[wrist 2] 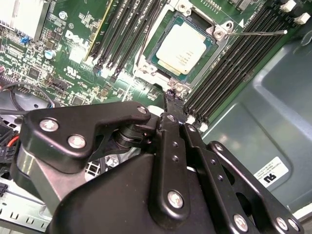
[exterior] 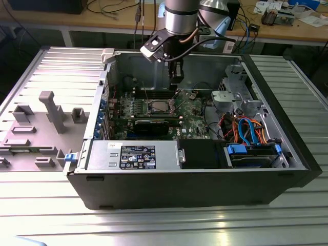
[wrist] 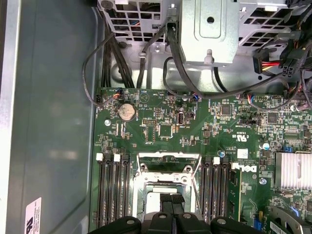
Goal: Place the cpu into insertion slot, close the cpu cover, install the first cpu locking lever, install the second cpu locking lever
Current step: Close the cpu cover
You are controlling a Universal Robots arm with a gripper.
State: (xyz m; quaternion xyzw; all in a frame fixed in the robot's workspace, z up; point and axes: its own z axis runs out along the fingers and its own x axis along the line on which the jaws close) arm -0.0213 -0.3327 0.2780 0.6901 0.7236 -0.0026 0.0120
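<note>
Shows a ribbed metal table (exterior: 164,225) bearing an open black computer case (exterior: 179,187), centred in the exterior view. Includes a grey fixture plate (exterior: 31,128) at the case's nine o'clock. Shows the robot arm (exterior: 180,15) reaching down from twelve o'clock over the green motherboard (exterior: 193,110). Sets the gripper (exterior: 175,82) close over the board, at one o'clock of the insertion slot (wrist 2: 152,66), with fingertips (wrist: 164,200) pressed together and nothing visible between them. Shows the cpu cover (wrist: 168,171) seemingly tilted up rather than flat. Seats the cpu (wrist 2: 181,48) silver face up inside the slot, just beyond the fingertips. Runs a thin wire lever (wrist 2: 258,33) from one slot corner across black memory slots (wrist 2: 229,68).
</note>
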